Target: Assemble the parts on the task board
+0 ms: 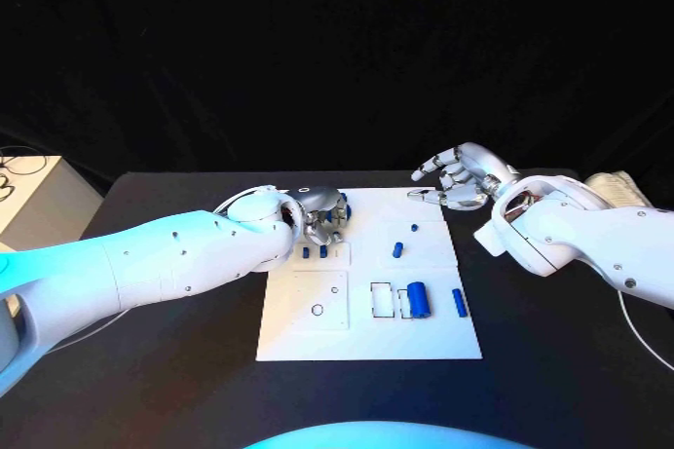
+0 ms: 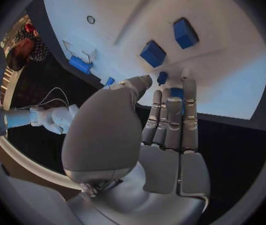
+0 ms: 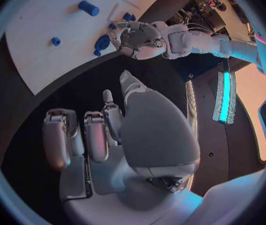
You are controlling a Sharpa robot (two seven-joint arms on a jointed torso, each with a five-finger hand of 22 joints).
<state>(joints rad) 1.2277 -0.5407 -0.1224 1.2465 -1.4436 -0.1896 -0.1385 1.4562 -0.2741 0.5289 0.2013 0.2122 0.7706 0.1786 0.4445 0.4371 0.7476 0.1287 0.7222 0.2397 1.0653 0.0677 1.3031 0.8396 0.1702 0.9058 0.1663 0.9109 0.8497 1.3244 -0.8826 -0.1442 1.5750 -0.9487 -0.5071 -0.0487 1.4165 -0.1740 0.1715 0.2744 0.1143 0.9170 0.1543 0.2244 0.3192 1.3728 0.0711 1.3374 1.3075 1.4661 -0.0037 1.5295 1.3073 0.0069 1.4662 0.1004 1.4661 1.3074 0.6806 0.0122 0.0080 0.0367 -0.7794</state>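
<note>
Left hand was over the far-left corner of the task board, fingers held close together and reaching down, tips touching or just above a small blue part at the board's edge. Couldn't tell if anything was actually pinched; the thumb hid the contact. Two square blue blocks sat seated in the board just beyond the fingertips.

Right hand hovered off the far-right corner of the board, above the black table, fingers loosely curled and apart, holding nothing that I could see. In the right wrist view its fingers were bare.

Progress, as a judgement: early to middle. Seated or standing: the two blocks at far left. Still loose on the plate: a short blue peg mid-board, a fat blue cylinder lying beside a rectangular slot, a slim blue pin near the right edge, and one small dark piece far right, too small to identify. The round hole in the near-left panel looked unfilled.

Materials: board was flat, matte white, rigid plate with recessed panels and cut-outs. Parts looked like smooth hard plastic; the cylinders would probably roll if nudged, the blocks wouldn't. Hands were silver metal with segmented fingers, arms glossy white shell. Table was matte black.
</note>
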